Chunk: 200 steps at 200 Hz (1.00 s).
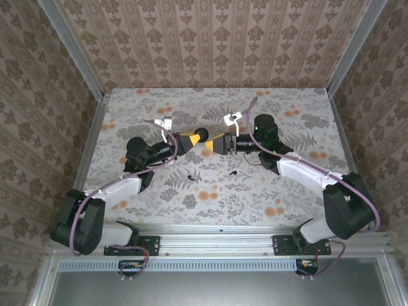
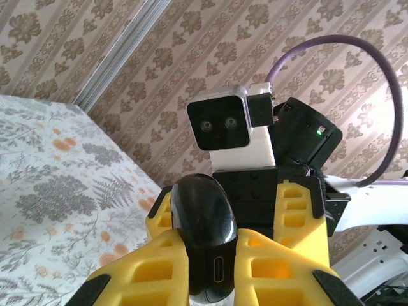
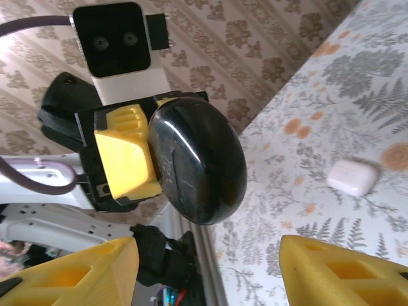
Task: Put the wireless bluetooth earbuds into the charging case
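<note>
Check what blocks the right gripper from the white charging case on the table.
Nothing visible lies on the line from the open right gripper to the charging case, which sits bare on the table. The black pebble clamped in the left gripper hangs just beside that path in the right wrist view.

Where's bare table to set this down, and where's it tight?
Free: the far strip of table along the back wall, and the near-right patch between right arm and front rail. Crowded: the centre, where the left gripper holds the black disc facing the right gripper.
</note>
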Each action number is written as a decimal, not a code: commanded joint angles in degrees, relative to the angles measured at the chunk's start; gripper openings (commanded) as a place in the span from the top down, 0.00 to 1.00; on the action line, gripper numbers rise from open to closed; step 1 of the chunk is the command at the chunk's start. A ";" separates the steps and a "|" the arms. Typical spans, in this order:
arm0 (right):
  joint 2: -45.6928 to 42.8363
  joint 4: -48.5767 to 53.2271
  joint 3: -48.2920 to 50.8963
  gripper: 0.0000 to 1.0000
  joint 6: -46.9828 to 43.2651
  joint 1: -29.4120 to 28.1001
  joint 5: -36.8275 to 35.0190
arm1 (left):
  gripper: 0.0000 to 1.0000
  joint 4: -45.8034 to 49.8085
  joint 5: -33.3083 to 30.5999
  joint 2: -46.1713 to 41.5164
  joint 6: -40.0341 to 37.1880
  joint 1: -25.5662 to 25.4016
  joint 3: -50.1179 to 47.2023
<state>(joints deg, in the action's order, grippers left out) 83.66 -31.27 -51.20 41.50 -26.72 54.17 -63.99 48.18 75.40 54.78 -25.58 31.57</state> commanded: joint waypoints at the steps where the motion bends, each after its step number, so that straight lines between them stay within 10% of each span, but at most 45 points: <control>1: 1.19 -9.59 -2.91 0.41 5.50 0.35 5.70 | 0.86 -8.22 -0.07 0.80 3.67 -2.02 0.92; 117: -1.12 -5.19 -3.25 0.78 1.03 1.32 6.76 | 0.81 -8.74 0.07 0.72 3.60 -2.85 1.72; 200: -6.99 45.94 -12.94 0.82 -38.14 1.32 2.85 | 0.53 26.86 -0.93 -11.13 -25.95 -2.80 1.93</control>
<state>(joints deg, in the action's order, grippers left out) 78.76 -4.75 -59.53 19.92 -25.32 58.11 -54.68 48.82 69.58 44.60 -28.51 31.92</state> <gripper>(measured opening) 0.202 0.452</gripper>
